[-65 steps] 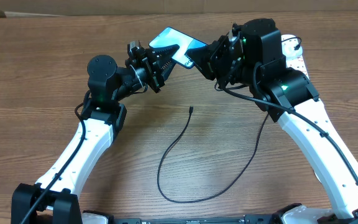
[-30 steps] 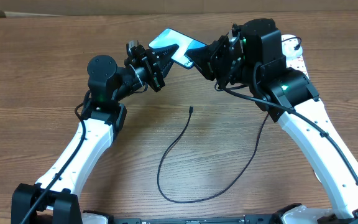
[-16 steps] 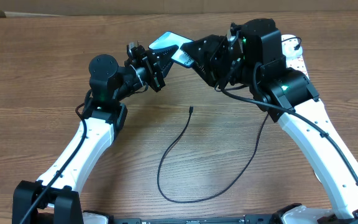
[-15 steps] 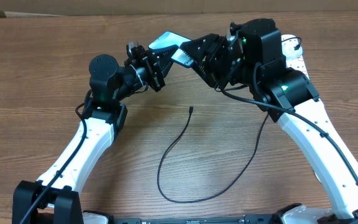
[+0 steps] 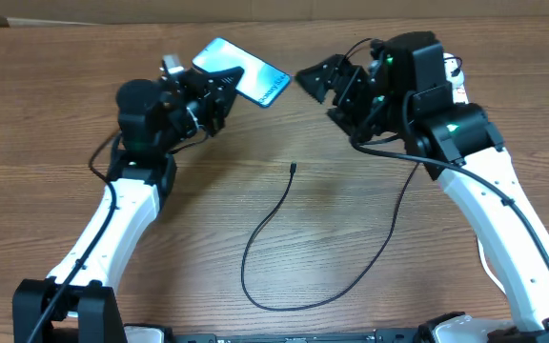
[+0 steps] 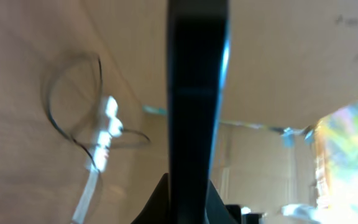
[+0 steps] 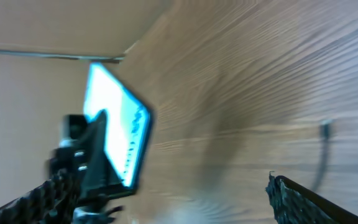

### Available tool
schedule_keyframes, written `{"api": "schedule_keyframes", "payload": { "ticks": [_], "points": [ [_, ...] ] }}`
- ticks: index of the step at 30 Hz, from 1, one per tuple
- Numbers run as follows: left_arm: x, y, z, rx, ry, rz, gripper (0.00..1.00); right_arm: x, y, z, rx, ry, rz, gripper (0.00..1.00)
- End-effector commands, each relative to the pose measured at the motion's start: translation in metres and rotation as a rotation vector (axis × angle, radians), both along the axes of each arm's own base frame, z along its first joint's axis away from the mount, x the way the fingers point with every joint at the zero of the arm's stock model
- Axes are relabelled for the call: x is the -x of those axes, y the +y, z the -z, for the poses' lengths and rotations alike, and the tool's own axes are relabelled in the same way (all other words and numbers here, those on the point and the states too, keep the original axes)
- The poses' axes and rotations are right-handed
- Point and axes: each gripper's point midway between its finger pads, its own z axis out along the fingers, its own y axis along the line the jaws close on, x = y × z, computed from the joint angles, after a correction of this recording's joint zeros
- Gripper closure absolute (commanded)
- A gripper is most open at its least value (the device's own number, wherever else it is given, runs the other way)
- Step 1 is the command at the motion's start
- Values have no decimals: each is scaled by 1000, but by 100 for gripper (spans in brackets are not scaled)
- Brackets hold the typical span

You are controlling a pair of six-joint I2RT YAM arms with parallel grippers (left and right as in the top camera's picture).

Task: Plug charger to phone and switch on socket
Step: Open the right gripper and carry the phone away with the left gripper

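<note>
Left end effector [image 5: 220, 87] clamps the slim, black-edged phone [image 5: 243, 72], light-blue screen facing up; right end effector [image 5: 320, 80] gapes empty.

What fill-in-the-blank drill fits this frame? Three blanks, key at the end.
1. The left hand is shut on the ___.
2. The right hand is ___.
3. The charger is held by ___ hand.
Missing words: phone; open; neither.
</note>
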Motion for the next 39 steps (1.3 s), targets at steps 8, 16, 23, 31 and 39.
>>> {"api": "schedule_keyframes", "payload": {
  "ticks": [8, 16, 23, 31, 39],
  "points": [
    [30, -19, -9, -306, -442, 275, 96, 0, -72, 48, 422, 43, 149, 0],
    [29, -17, -11, -364, -491, 265, 96, -3, -78, 90, 501, 162, 144, 0],
    [-7, 14, -8, -469, -443, 7, 96, -5, -73, 107, 494, 211, 126, 0],
    [-38, 62, -57, -433, -497, -355, 96, -6, -72, 107, 494, 207, 126, 0],
    [-41, 79, -179, -366, -703, -467, 96, -8, -80, 107, 529, 196, 155, 0]
  ]
}}
